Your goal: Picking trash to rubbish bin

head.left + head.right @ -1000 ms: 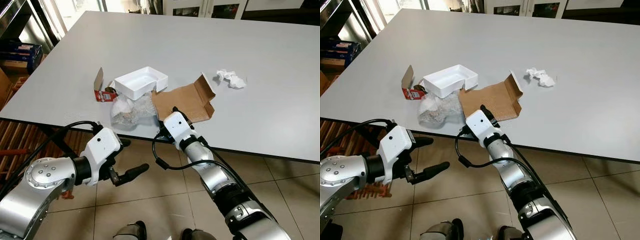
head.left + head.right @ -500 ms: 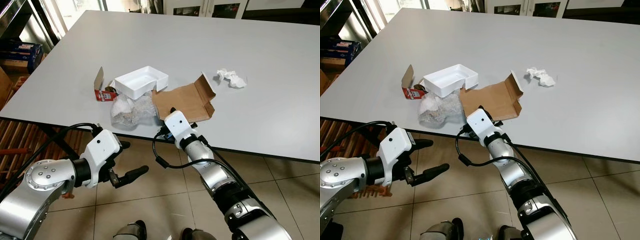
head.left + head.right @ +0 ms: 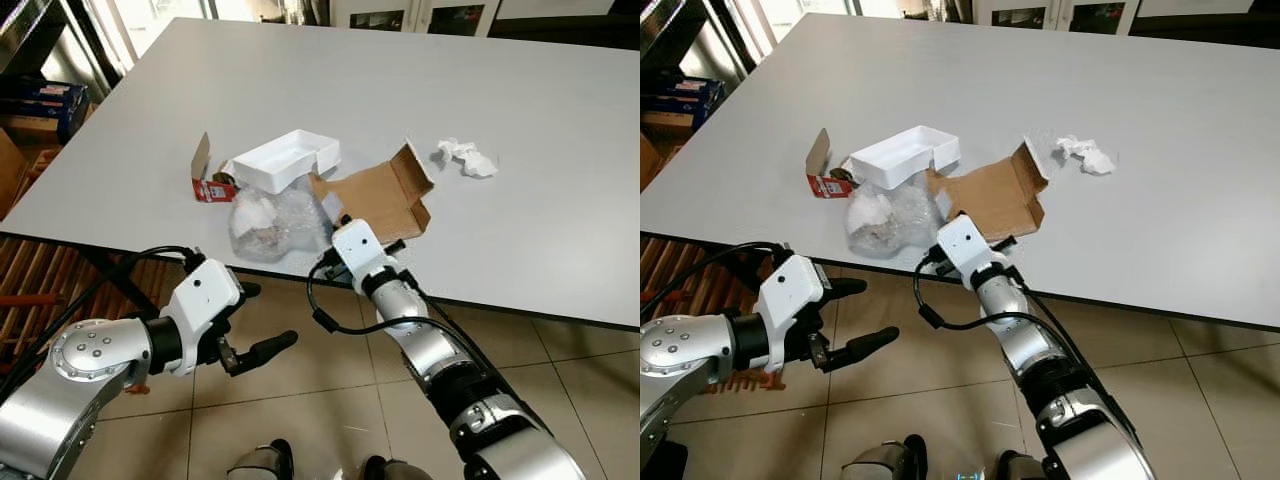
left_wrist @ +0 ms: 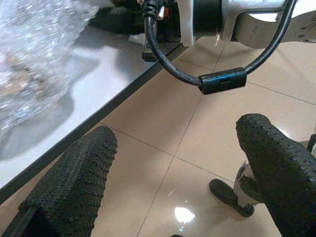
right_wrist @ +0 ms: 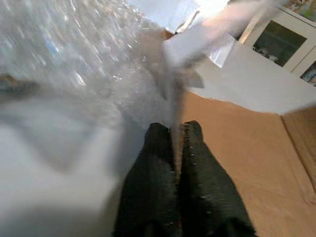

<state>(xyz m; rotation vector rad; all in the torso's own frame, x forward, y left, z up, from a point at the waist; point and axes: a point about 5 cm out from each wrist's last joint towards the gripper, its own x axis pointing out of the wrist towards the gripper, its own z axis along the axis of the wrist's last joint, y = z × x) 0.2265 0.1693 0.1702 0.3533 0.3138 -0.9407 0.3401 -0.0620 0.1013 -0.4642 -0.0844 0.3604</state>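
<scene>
- Right gripper (image 5: 173, 143) at the table's near edge, centre of the head view — fingers pinched together on a thin flap of the cardboard box (image 3: 378, 197). The wrist view shows the edge caught between the pads.
- Box lies flattened, mid-frame, touching the bubble wrap (image 3: 275, 220) to its left and the white tray (image 3: 283, 160) above-left.
- Other trash: red carton (image 3: 207, 183) at left, crumpled tissue (image 3: 467, 158) upper right, well apart.
- Left gripper (image 3: 252, 322) hangs in front of the table (image 3: 560, 90) at lower left, fingers wide apart, holding nothing.
- No bin in view.
- My plan: lift slowly — the grip is only on a thin edge, so I judge it could slip. Draw the box toward me, clear of the wrap, before I turn away.
</scene>
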